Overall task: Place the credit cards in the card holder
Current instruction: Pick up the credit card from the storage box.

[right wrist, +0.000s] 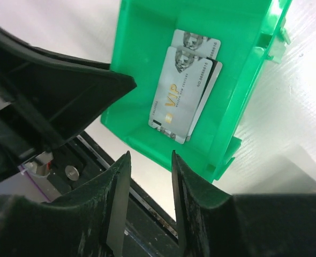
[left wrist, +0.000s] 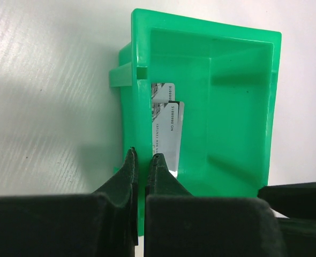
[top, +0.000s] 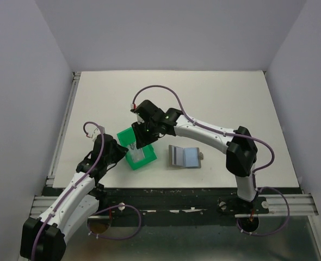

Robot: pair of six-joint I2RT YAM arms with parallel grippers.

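The left tool (left wrist: pixel 143 159) pinches a wall of the green bin (left wrist: pixel 206 32); the right tool (right wrist: pixel 150 160) hangs slightly spread above it.
The credit cards (right wrist: pixel 185 93) lie overlapped inside the green bin, just past the left tool's tips and under the right tool; the card holder (top: pixel 185 156) lies open on the surface (top: pixel 231 103), right of the bin.

The white bench (top: pixel 231 98) carries a green bin (top: pixel 145 161) near its front edge and, just right of it, an open wallet (top: pixel 185 157).
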